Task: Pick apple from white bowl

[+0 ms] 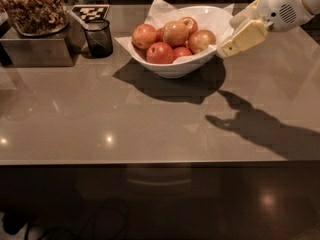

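— Where's the gripper (230, 36)?
— Upper right of the frame, just beside the right rim of the white bowl (172, 70). Its 2 cream fingers (245, 38) look spread, with nothing between them (the shadow on the counter (150, 129) shows 2 separate prongs as well).
— And the apple (201, 40)?
— In the bowl, on the right side of the pile, nearest the gripper but not touched by it. It leans against its neighbours, with the deeper red apple (160, 53) at the front of the heap.
— Anything else up there?
— White paper (160, 6) lines the bowl and sticks out behind. Left of the bowl stands 1 dark mesh cup (97, 38), and beyond it a checkered marker (90, 12).
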Tool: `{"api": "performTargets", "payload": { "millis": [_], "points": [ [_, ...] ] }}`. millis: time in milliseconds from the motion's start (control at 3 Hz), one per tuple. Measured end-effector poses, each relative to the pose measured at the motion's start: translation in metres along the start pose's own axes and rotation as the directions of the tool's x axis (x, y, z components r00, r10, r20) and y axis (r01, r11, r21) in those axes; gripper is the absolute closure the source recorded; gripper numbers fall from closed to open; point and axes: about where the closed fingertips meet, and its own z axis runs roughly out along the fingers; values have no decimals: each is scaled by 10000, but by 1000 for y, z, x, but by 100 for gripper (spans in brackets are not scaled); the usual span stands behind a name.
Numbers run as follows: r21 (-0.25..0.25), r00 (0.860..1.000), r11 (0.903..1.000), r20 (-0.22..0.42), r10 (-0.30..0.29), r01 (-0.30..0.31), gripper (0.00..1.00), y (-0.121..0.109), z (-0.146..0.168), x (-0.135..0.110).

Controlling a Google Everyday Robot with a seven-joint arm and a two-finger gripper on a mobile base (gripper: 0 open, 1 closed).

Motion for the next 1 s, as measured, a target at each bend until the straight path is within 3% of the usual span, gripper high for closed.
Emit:
{"api": "performTargets", "payload": {
  "millis": [667,1000],
  "points": [
    [-331,9910,9978,1233,-521,566,36,-38,53,-52],
    [-311,9882,9977,1426,-553,604,31,-54,69,-65]
  ]
}}
